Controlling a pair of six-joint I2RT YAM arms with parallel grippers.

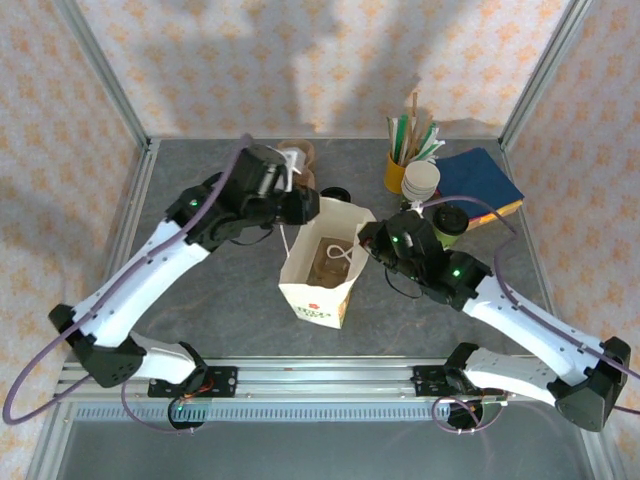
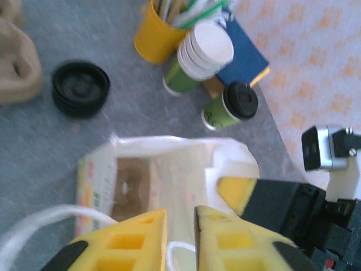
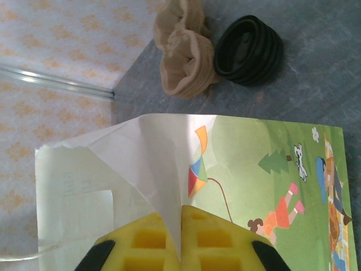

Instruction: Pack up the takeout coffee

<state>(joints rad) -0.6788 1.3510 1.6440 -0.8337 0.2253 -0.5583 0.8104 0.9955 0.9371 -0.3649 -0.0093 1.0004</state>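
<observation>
Left gripper (image 2: 180, 220) hangs slightly parted over the paper bag (image 2: 186, 164); right gripper (image 3: 181, 213) pinches its rim; takeout coffee (image 2: 228, 107) stands beyond, one o'clock.

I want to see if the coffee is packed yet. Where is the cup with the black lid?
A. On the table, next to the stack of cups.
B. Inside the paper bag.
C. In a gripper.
A: the takeout coffee stands on the table by the stack of cups, outside the paper bag.
</observation>
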